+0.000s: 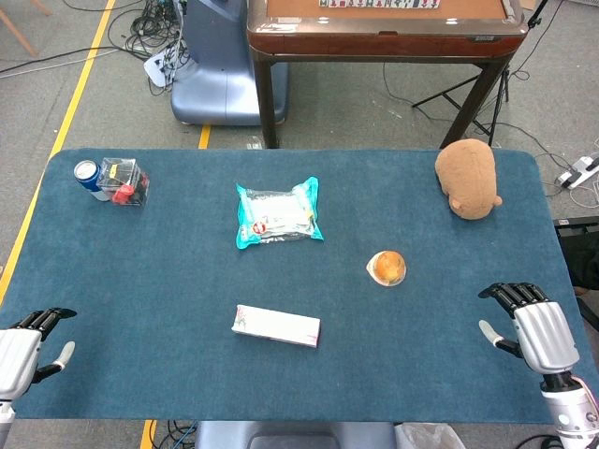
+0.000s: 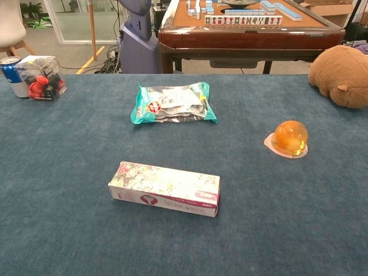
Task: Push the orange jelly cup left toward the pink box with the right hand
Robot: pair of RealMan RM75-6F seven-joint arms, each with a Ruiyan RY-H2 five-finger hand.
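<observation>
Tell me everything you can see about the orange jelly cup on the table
The orange jelly cup is a small clear dome filled with glossy orange jelly, with a paler lump showing inside. It sits dome up on its flat, pale sealing rim, which spreads out around the base. It rests on the blue table cloth, right of center, in front of the brown plush toy and off to the right of the pink box. Nothing touches it; the right hand is apart from it, near the table's right front edge.
</observation>
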